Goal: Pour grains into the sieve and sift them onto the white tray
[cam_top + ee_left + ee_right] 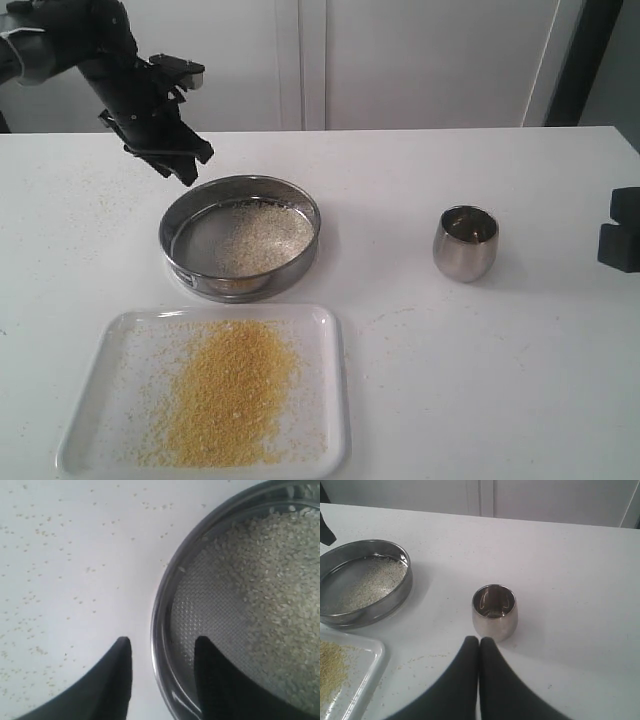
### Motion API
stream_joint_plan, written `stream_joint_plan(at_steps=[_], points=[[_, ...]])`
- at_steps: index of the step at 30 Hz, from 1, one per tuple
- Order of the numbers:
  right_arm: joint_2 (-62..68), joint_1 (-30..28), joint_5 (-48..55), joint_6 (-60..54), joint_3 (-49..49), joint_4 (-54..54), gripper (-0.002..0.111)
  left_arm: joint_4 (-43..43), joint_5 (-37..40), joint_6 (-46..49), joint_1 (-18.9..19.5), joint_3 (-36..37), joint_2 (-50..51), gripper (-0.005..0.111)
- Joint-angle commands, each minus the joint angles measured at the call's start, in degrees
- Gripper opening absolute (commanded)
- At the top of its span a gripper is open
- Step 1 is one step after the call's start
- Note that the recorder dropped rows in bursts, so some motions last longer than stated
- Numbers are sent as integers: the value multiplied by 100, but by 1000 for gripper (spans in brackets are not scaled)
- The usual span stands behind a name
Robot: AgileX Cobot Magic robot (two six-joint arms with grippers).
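Grains (230, 390): two heaps; one sieve (188, 262), white tray (328, 340), cup (465, 252); left jaws apart, right jaws touching.

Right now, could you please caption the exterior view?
Pale grains in sieve, yellow grains on white tray, left gripper open above.

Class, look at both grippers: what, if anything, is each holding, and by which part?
Nothing is held. The left gripper stands open above the sieve; the right gripper is shut and empty.

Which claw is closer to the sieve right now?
Left. The left claw hangs open over the sieve rim; the right claw sits shut beyond the steel cup, well away.
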Motion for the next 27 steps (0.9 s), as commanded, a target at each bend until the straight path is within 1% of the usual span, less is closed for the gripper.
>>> stream_joint_plan(at_steps=[1,3,9,13,18,27], points=[[11,-13,-124,-57,23,-67,0,-8,548,110,115,4,-278,20],[11,-13,-140,-57,23,-84,0,-39,753,214,154,79,-392,0],[11,-13,-174,-71,23,-95,0,-60,864,219,154,406,-988,0],[11,-13,-187,-87,23,-95,0,-60,854,204,154,802,-1460,0],[11,-13,-187,-134,23,-108,0,-60,719,183,154,1492,-2068,0],[11,-13,-198,-147,23,-108,0,-60,-66,72,154,3015,-3068,0]])
